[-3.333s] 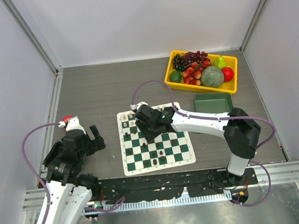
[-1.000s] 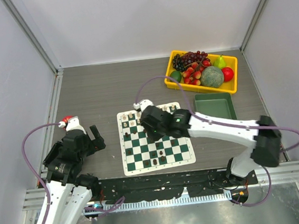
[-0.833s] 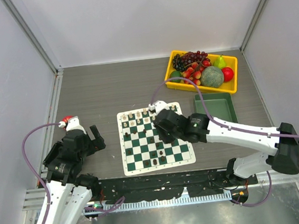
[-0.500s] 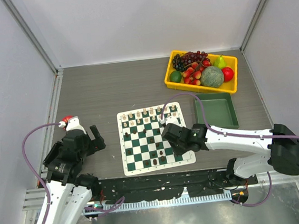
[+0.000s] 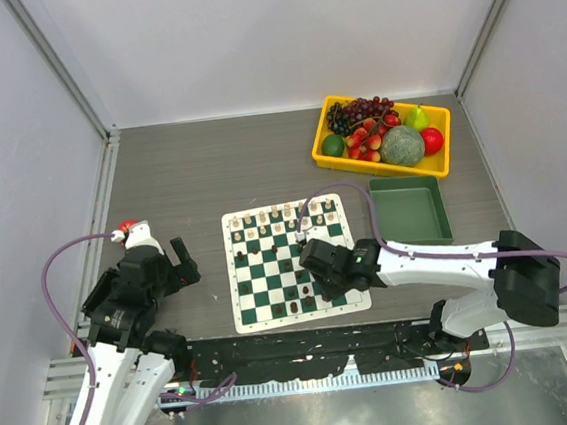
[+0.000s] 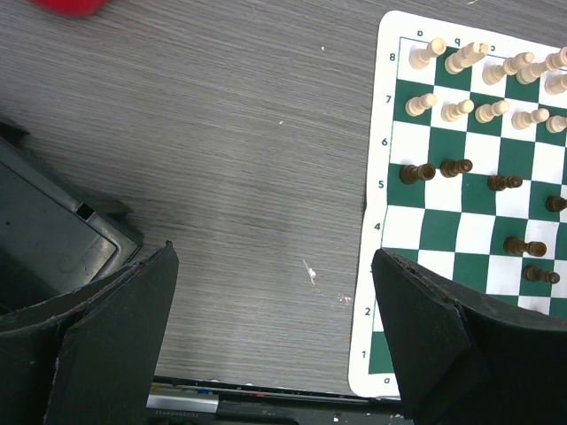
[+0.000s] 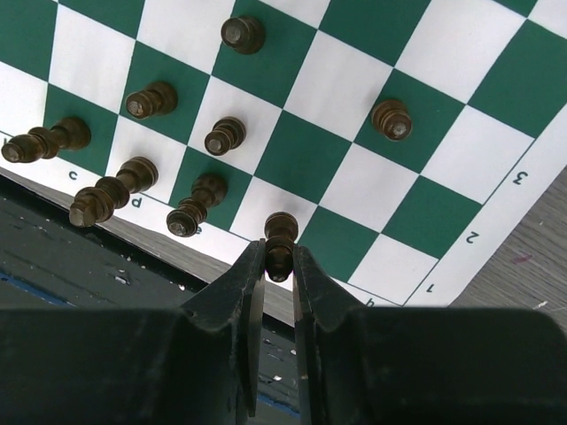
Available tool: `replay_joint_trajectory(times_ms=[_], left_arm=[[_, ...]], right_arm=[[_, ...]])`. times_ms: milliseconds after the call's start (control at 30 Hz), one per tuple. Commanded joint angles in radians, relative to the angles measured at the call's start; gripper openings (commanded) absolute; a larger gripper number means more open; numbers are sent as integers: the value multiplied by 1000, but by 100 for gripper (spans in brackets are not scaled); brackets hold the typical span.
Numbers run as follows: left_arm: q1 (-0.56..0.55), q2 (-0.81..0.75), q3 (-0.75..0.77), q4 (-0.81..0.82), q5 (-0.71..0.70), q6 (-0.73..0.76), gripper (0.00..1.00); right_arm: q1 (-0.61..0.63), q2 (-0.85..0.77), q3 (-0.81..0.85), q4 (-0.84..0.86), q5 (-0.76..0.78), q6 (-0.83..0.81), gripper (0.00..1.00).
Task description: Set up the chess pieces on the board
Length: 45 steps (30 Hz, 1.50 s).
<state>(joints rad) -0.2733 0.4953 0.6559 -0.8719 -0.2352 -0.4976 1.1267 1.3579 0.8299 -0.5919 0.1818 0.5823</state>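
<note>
At the board's (image 5: 242,322) near edge, right of centre: one dark chessman (image 7: 280,237), clamped upright in my right gripper (image 7: 277,258), swung here from the middle of the board. Seated or not: cannot tell. Other dark pieces (image 7: 195,215) stand beside it along that edge. Left gripper (image 6: 275,257): spread wide, empty, off the board's side. Judgement: letting go comes next.

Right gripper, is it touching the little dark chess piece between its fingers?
Touching. The right wrist view shows both fingers of the right gripper pressed against the sides of the dark chess piece, with no gap.
</note>
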Motion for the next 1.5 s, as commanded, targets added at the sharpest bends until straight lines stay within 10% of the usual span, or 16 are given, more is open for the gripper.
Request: replay_joint_trajectory(times_ms=[0,467,900,1467], left_arm=[[5,5,1,36,-3,-12,99],[5,8,1,36,-3,-12,99],[5,8,1,36,-1,-12,99],[3,-4,-1,39,5,-10,99]], right_arm=[[16,21,23,32,-1,22,20],[27,53,17,56,-1,27,21],[12,-80,118,-74,155,-45,49],[-317,165,290,53,48,-200,54]])
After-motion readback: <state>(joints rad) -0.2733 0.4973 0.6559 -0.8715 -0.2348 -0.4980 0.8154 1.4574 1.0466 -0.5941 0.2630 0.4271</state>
